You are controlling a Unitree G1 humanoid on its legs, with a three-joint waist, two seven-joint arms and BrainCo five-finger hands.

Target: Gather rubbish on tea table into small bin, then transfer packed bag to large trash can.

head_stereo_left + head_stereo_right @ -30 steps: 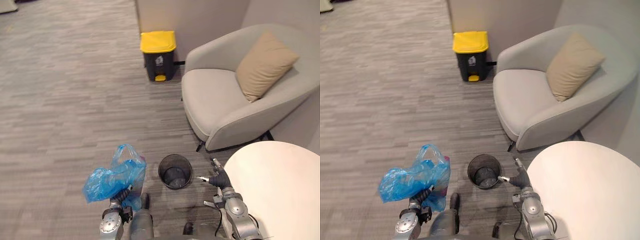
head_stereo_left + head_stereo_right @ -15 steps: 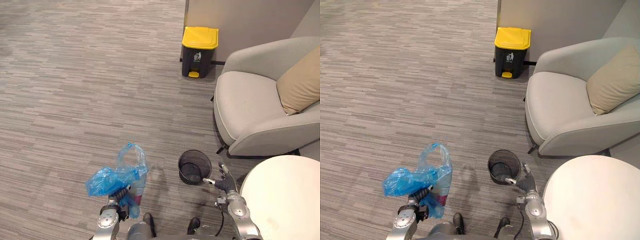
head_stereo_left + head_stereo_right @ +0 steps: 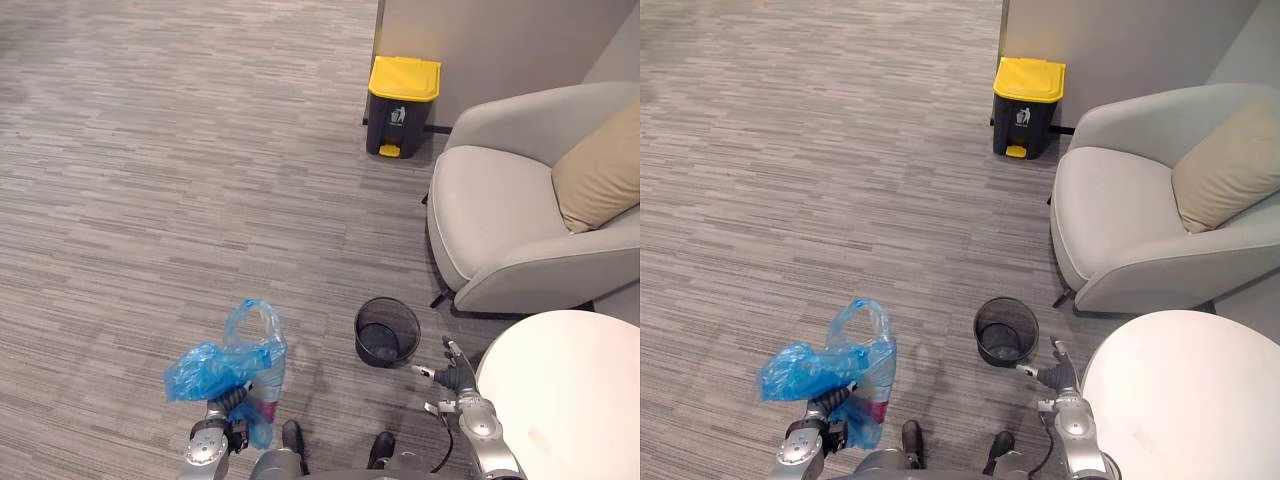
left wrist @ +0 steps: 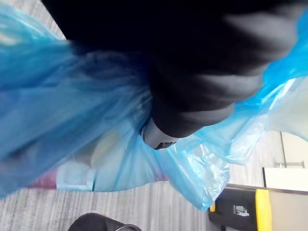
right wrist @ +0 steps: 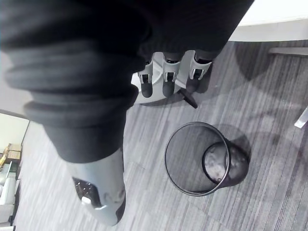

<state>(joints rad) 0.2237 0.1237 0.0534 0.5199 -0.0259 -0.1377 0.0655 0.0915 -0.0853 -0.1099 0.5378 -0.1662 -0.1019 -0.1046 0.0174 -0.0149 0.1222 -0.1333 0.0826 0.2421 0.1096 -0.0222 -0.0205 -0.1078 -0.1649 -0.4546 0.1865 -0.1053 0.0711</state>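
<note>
Bag [image 3: 215, 362] clenched in my left hand [image 3: 224, 405]; trash can [image 3: 402, 105] stands well ahead, rightward; right hand [image 3: 454, 377] spread, empty.

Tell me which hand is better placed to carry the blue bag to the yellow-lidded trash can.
Left. The left hand grips the blue bag. The right hand is open and empty beside the small mesh bin.

Thin, crinkled, translucent blue plastic bag [image 3: 222, 362]; black wire-mesh small bin [image 3: 372, 338]; matt grey cloth armchair [image 3: 480, 210]; rough, streaked carpet [image 3: 150, 200].
</note>
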